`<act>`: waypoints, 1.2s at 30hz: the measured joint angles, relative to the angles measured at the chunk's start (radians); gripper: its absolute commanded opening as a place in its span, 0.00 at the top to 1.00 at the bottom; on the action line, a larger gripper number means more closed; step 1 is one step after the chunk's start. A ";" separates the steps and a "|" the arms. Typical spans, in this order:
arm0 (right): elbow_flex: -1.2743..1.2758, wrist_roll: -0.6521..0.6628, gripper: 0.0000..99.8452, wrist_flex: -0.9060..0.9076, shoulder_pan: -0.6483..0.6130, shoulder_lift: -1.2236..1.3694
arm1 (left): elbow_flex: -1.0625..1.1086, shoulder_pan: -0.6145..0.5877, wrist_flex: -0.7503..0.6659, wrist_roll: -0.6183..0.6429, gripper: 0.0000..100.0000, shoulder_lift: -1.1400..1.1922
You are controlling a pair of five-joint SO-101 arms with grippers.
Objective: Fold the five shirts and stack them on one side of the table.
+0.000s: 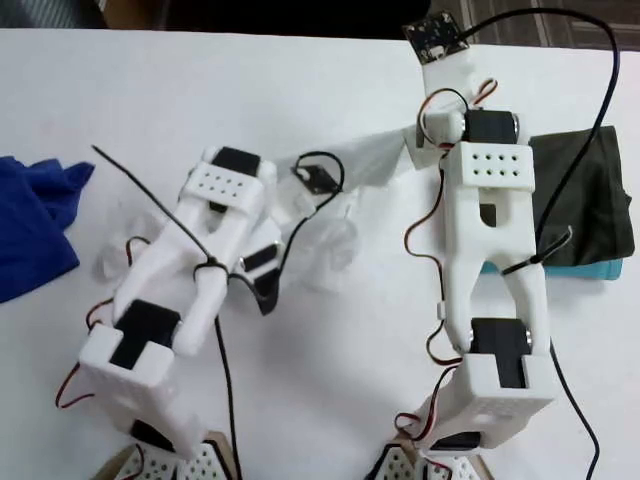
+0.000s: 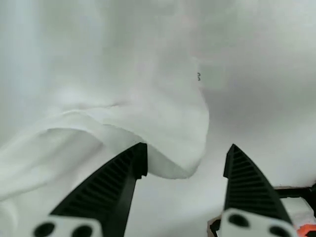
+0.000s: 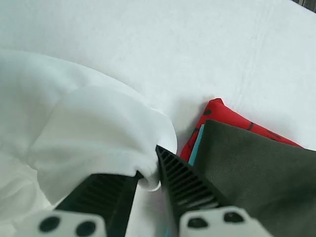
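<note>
A white shirt [image 2: 148, 113] lies on the white table, and its folded edge hangs between the fingers of my open left gripper [image 2: 186, 163] without being pinched. My right gripper [image 3: 148, 180] is shut on another fold of the white shirt [image 3: 94, 133], right beside the stack of folded shirts. On that stack a dark olive shirt [image 3: 261, 173] lies on top, over a teal one [image 3: 197, 143] and a red one [image 3: 222, 116]. From above, the left gripper [image 1: 325, 235] sits mid-table, and the right gripper [image 1: 405, 145] holds raised white cloth [image 1: 370, 160] left of the stack [image 1: 590, 200].
A crumpled blue shirt [image 1: 35, 225] lies at the table's left edge. Both arms' cables [image 1: 590, 100] trail over the table, one crossing the stack. The table's far edge [image 1: 250, 32] runs along the back.
</note>
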 measured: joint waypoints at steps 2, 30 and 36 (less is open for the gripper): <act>0.000 0.000 0.98 0.000 0.000 0.000 | 0.008 0.002 -0.014 0.000 0.73 0.000; 0.000 0.000 0.98 0.000 0.000 0.000 | 0.015 0.060 0.003 0.000 0.88 0.000; 0.000 0.000 0.98 0.000 0.000 0.000 | 0.015 0.060 -0.023 0.000 0.98 0.000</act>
